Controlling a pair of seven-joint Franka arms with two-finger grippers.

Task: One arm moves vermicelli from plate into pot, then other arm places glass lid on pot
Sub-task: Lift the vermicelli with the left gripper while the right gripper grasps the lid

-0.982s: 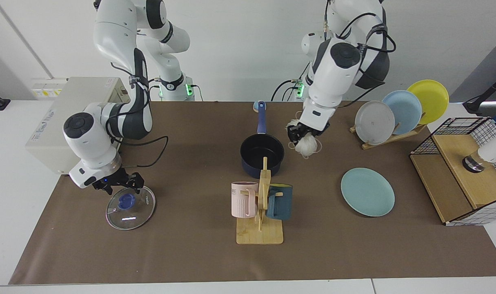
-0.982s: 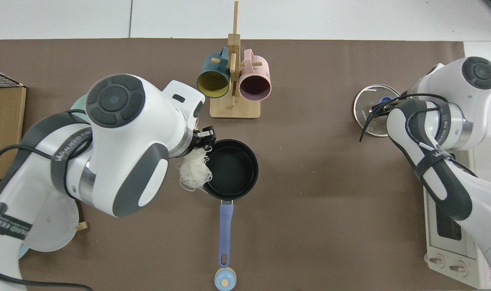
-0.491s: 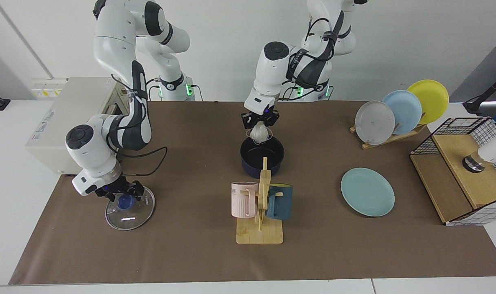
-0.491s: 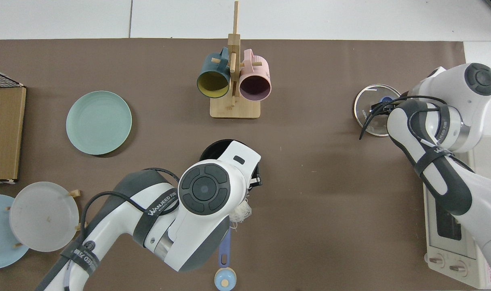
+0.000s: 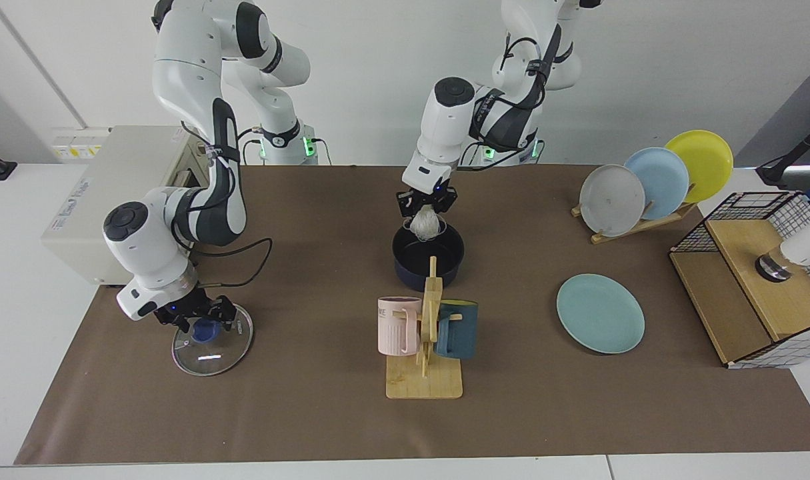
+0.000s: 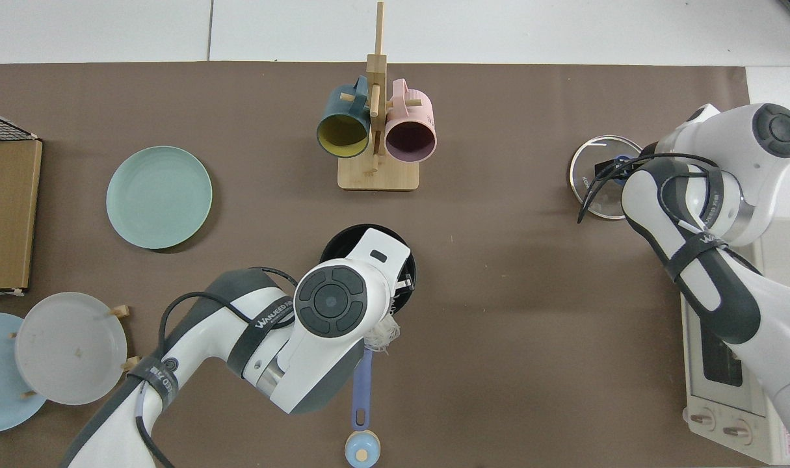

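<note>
One wispy bundle of vermicelli (image 5: 426, 226) hangs from the left gripper (image 5: 426, 202), whose fingers are pinched on its top — held directly above the pot (image 5: 428, 257) at the far part of its opening, presumably so the threads fall inside the black bowl and not over the rim. From above, the left arm covers most of the pot (image 6: 404, 260), with only a few strands showing beside its long handle (image 6: 361, 390). The plate (image 5: 600, 313) lies bare and well apart. Near the table's other end the glass lid (image 5: 211, 340) rests flat on the brown mat, and the right gripper (image 5: 201, 319) sits low over its blue knob (image 5: 207, 329), fingers spread either side, not visibly clamped — seemingly placed ready for the lid step.
</note>
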